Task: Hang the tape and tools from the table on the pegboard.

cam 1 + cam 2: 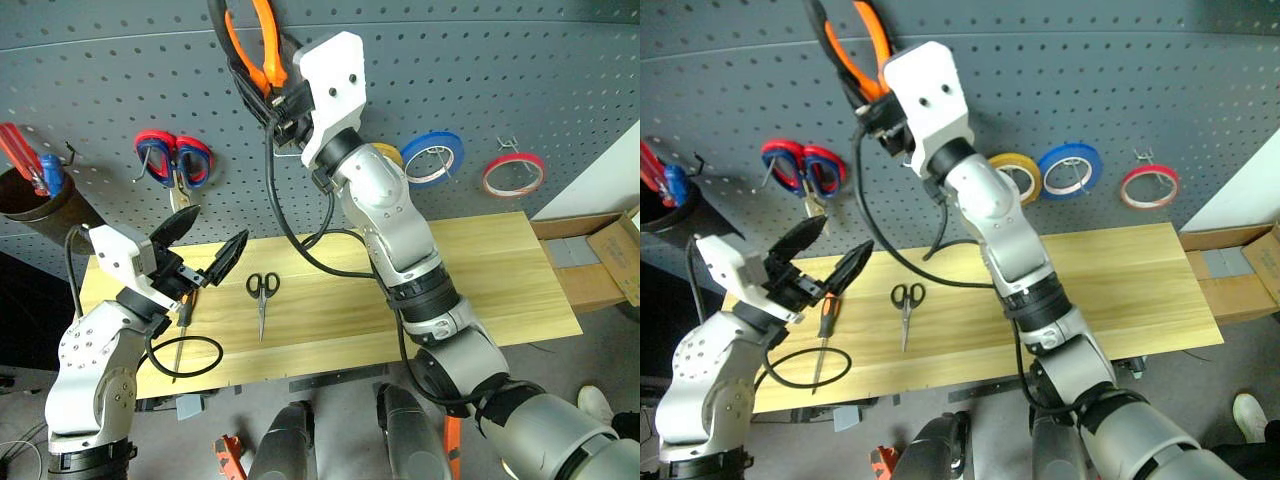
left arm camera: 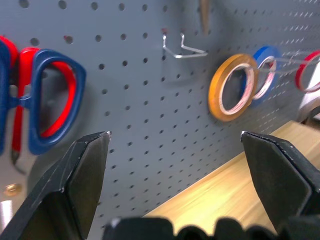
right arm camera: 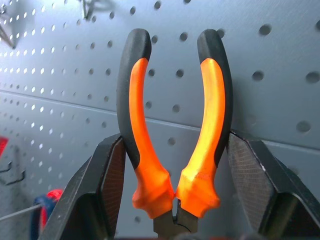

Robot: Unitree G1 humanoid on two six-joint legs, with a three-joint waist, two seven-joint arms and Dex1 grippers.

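Pliers point(image 3: 175, 135) clamped in right jaws, handles up against the pegboard point(image 1: 500, 70) for hooking; left jaws wide open, empty, above the table point(image 1: 330, 320).

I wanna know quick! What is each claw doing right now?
Left claw: open, holding nothing, above the table.
Right claw: shut on the pliers, up by the pegboard.

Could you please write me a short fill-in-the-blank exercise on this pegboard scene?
1. The right gripper is shut on the ____.
2. The small black-handled scissors lie on the ____.
3. The red tape hangs on the ____.
4. The left gripper is ____ and holds nothing.

Missing words: pliers; table; pegboard; open
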